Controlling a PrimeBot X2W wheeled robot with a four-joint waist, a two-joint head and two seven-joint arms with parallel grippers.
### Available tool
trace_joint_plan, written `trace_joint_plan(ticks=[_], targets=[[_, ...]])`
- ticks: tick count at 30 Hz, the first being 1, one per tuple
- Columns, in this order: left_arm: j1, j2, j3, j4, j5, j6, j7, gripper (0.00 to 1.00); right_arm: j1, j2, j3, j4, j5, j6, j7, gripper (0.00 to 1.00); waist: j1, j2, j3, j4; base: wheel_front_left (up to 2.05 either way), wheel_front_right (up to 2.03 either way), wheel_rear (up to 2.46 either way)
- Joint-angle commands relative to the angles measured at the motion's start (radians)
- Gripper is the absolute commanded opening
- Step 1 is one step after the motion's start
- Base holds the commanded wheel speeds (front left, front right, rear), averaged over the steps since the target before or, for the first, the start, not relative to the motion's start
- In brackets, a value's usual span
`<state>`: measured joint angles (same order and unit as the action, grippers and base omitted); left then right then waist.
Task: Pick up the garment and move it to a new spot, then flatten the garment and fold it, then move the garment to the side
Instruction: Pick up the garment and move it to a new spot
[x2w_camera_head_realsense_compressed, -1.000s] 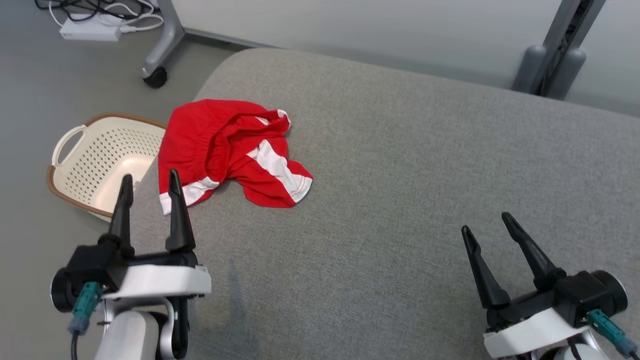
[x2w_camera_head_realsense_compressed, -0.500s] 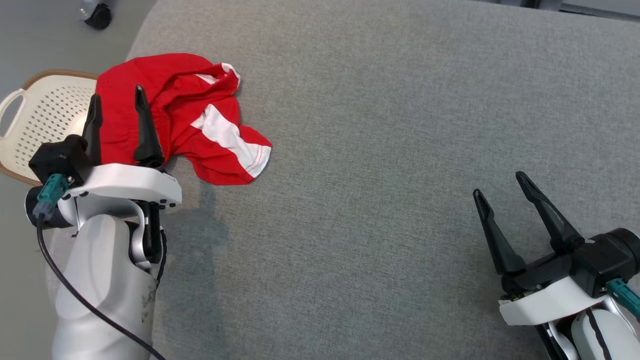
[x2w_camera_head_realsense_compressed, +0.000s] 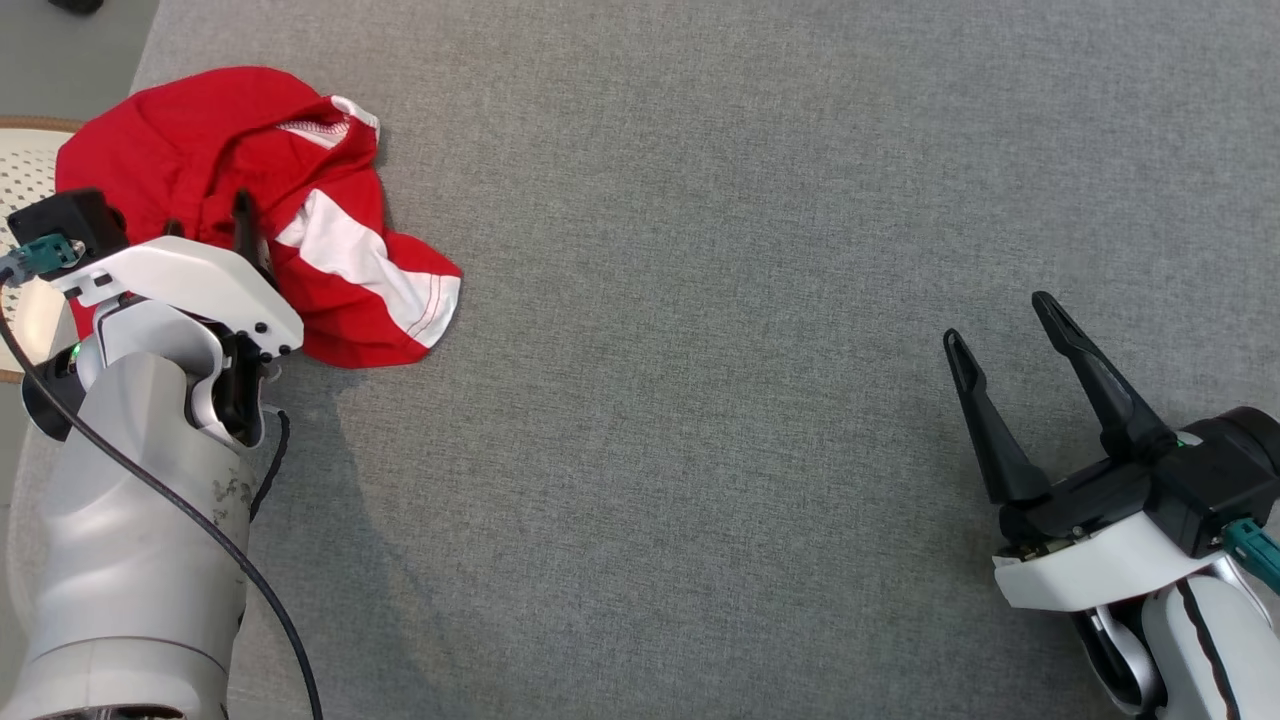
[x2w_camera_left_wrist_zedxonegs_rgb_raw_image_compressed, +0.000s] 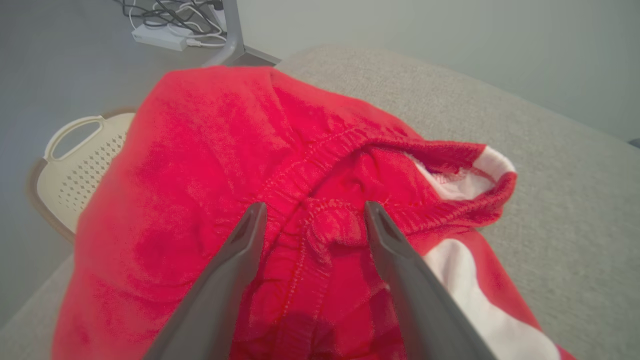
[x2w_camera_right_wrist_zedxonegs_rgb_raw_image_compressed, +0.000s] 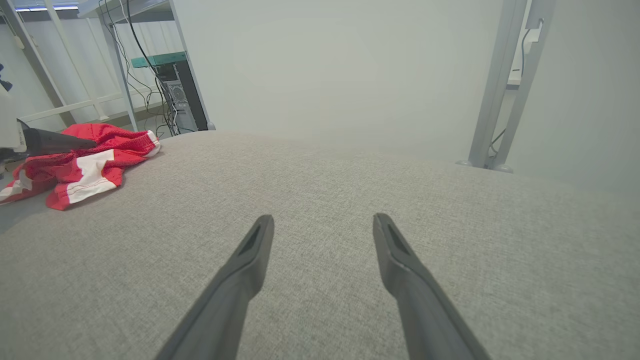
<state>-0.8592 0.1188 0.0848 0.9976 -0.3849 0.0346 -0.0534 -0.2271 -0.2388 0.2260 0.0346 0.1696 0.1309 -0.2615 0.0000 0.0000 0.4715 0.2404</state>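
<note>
The garment, red with white stripes, lies crumpled at the far left of the grey cushioned surface. My left gripper is over its near left part, pointing down into the cloth. Seen from the left wrist, the left gripper is open and its fingers straddle a bunched elastic hem of the garment, tips at the cloth. My right gripper hovers open at the lower right, far from the garment. In the right wrist view the right gripper has nothing between its fingers, and the garment lies far left.
A cream perforated basket stands on the floor just left of the surface's edge, beside the garment. Cables and a power strip lie on the floor beyond. Metal frame legs stand behind the surface's far right.
The head camera has tilted down, shifting the whole picture. My left gripper has gone forward and down onto the garment, still open. The right gripper has moved less, also going down.
</note>
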Motion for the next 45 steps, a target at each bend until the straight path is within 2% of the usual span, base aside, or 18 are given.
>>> trace_joint_plan(ticks=[1,7,12,13,14,15,16,17,21,24,31,37,45], targets=[[-0.031,0.014,0.004,0.049,-0.016,-0.013,0.045,1.00,-0.018,-0.004,-0.005,-0.009,0.007,0.000,-0.006,1.00,0.0000,0.0000,0.005,-0.006,0.00,0.00,0.00],[-0.063,0.024,-0.025,0.190,-0.025,-0.072,0.209,1.00,-0.031,0.000,-0.001,-0.006,0.010,0.000,-0.006,1.00,0.0000,0.0000,0.007,-0.014,0.00,0.00,0.00],[-0.073,0.028,-0.040,0.233,-0.024,-0.092,0.242,1.00,-0.030,0.006,0.003,-0.003,0.009,0.000,-0.006,1.00,0.0000,0.0000,0.009,-0.013,0.00,0.00,0.00],[-0.072,0.027,-0.040,0.239,-0.028,-0.092,0.244,0.42,-0.029,0.007,0.004,-0.003,0.009,0.000,-0.006,1.00,0.0000,0.0000,0.009,-0.013,0.00,0.00,0.00],[-0.070,0.026,-0.038,0.245,-0.030,-0.091,0.246,0.16,-0.028,0.007,0.004,-0.002,0.010,0.000,-0.006,1.00,0.0000,0.0000,0.010,-0.012,0.00,0.00,0.00],[-0.070,0.026,-0.040,0.249,-0.029,-0.088,0.241,0.12,-0.028,0.006,0.005,-0.001,0.012,0.000,-0.006,1.00,0.0000,0.0000,0.010,-0.012,0.00,0.00,0.00],[-0.070,0.026,-0.040,0.249,-0.029,-0.088,0.241,0.12,-0.028,0.006,0.005,-0.001,0.012,0.000,-0.006,1.00,0.0000,0.0000,0.010,-0.012,0.00,0.00,0.00],[-0.070,0.027,-0.042,0.252,-0.030,-0.088,0.236,0.00,-0.029,0.006,0.007,0.000,0.012,0.000,-0.006,1.00,0.0000,0.0000,0.010,-0.012,0.00,0.00,0.00],[-0.073,0.038,-0.047,0.233,-0.027,-0.102,0.159,0.00,-0.035,0.003,0.009,0.002,0.012,0.000,-0.006,1.00,0.0000,0.0000,0.009,-0.014,0.00,0.00,0.00],[-0.083,0.051,-0.053,0.204,-0.017,-0.103,0.068,0.00,-0.032,0.004,0.008,0.006,0.013,0.000,-0.006,1.00,0.0000,0.0000,0.002,-0.016,0.00,0.00,0.00],[-0.070,0.047,-0.070,0.136,-0.010,-0.136,-0.157,0.00,-0.023,0.022,0.006,0.021,0.017,0.000,-0.006,1.00,0.0000,0.0000,-0.042,-0.035,0.00,0.00,0.00],[-0.030,0.042,-0.131,0.031,0.026,-0.158,-0.207,0.00,-0.004,0.051,-0.025,0.026,0.021,0.000,-0.006,1.00,0.0000,0.0000,-0.109,-0.082,0.00,0.00,0.00],[0.060,0.036,-0.201,-0.129,0.065,-0.166,-0.212,0.00,0.016,0.088,-0.089,0.019,0.017,0.000,-0.006,1.00,0.0000,0.0000,-0.208,-0.198,0.00,0.00,0.00]])
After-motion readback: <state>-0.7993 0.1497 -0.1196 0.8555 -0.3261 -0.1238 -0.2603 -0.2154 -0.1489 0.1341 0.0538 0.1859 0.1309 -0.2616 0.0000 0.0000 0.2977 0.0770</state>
